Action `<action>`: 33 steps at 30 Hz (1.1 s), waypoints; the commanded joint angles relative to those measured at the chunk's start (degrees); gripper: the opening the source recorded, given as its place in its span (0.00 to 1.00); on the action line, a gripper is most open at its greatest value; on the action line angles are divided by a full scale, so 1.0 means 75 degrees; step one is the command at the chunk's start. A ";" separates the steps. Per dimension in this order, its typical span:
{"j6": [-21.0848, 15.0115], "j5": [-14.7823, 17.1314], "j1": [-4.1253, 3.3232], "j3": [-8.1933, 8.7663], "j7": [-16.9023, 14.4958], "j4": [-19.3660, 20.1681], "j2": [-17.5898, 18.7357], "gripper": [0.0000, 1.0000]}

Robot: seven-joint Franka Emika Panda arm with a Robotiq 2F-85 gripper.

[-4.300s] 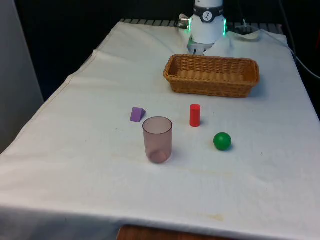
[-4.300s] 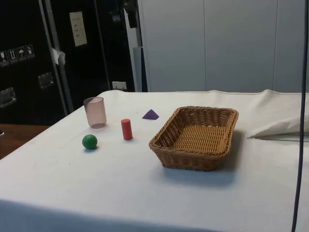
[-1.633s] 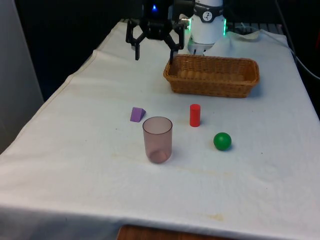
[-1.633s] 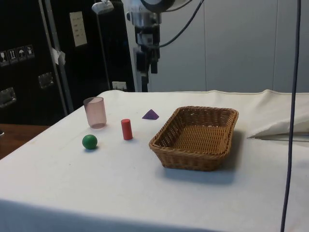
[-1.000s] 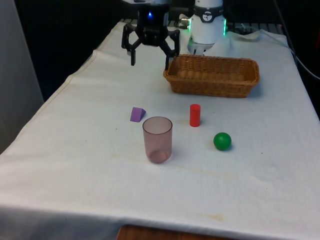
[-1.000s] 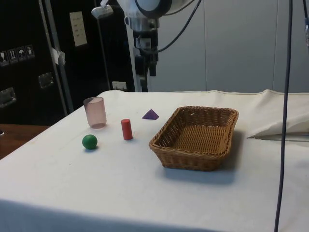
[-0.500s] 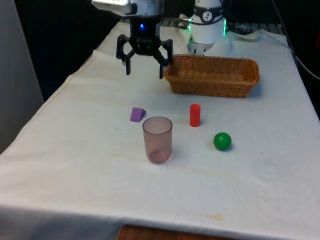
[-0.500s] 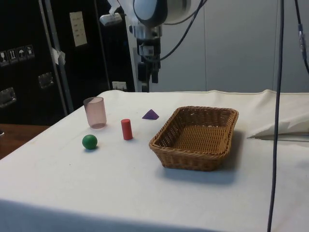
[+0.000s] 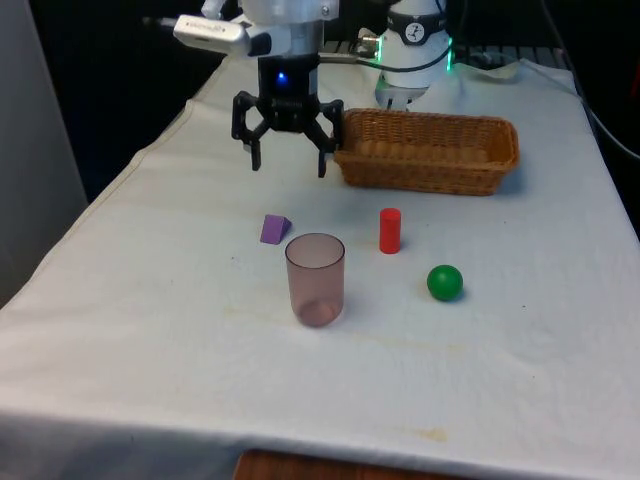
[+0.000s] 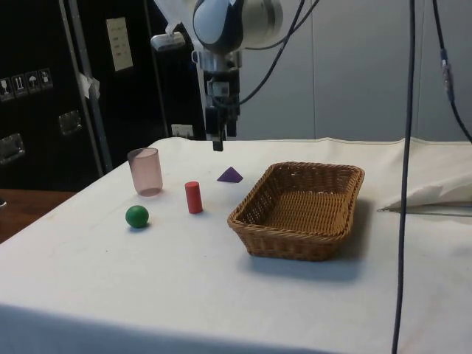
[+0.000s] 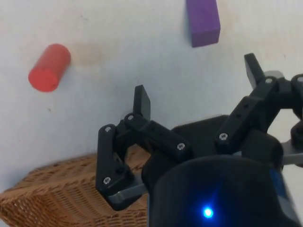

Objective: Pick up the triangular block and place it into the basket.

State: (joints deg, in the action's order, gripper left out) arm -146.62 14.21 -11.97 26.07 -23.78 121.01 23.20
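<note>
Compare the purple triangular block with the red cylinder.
The purple triangular wedge block is low, with sloping faces meeting at a ridge; the red cylindrical block stands upright, taller and round. The purple one lies toward the front view's left, the red toward its right. Both rest free on the white cloth, untouched.

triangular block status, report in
End effector open, empty, in the air near the basket. Triangular block on the cloth, untouched. Cup close beside the block; approach from above looks free.
</note>
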 commanded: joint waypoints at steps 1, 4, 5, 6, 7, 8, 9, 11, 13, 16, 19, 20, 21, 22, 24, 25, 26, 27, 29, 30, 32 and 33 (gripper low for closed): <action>-0.0038 0.0115 0.0061 -0.0076 -0.0092 -0.0038 0.0046 1.00; -0.0053 0.0160 0.0107 -0.0069 -0.0153 -0.0122 0.0199 1.00; -0.0053 0.0160 0.0107 -0.0069 -0.0153 -0.0122 0.0199 1.00; -0.0069 0.0183 0.0122 -0.0069 -0.0176 -0.0138 0.0244 1.00; -0.0069 0.0199 0.0138 -0.0069 -0.0206 -0.0153 0.0283 1.00; 0.0000 0.0076 0.0038 0.0038 -0.0076 -0.0153 0.0290 1.00; -0.0084 0.0267 0.0160 -0.0061 -0.0283 -0.0191 0.0359 1.00; -0.0099 0.0382 0.0176 -0.0046 -0.0397 -0.0222 0.0451 1.00; -0.0115 0.0512 0.0183 -0.0023 -0.0519 -0.0260 0.0542 1.00; -0.0183 0.0756 0.0199 -0.0008 -0.0726 -0.0336 0.0726 1.00; -0.0214 0.0848 0.0206 -0.0008 -0.0802 -0.0390 0.0817 1.00; -0.0222 0.0901 0.0206 -0.0008 -0.0840 -0.0413 0.0856 1.00; -0.0237 0.0947 0.0206 -0.0008 -0.0871 -0.0435 0.0901 1.00; -0.0244 0.0985 0.0206 -0.0008 -0.0894 -0.0466 0.0940 1.00; -0.0252 0.1092 0.0199 -0.0008 -0.0963 -0.0542 0.1054 1.00; -0.0244 0.1115 0.0199 -0.0008 -0.0970 -0.0573 0.1085 1.00; -0.0237 0.1138 0.0199 -0.0008 -0.0985 -0.0596 0.1123 1.00; -0.0176 0.1047 0.0122 0.0092 -0.0901 -0.0573 0.1108 1.00; -0.0222 0.1184 0.0206 -0.0008 -0.1016 -0.0649 0.1192 1.00; -0.0214 0.1199 0.0206 -0.0008 -0.1024 -0.0672 0.1222 1.00; -0.0206 0.1230 0.0229 -0.0008 -0.1054 -0.0733 0.1314 1.00; -0.0206 0.1245 0.0237 -0.0008 -0.1070 -0.0756 0.1352 1.00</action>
State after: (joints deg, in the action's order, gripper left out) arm -147.94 22.92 -10.94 26.76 -31.00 115.57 33.23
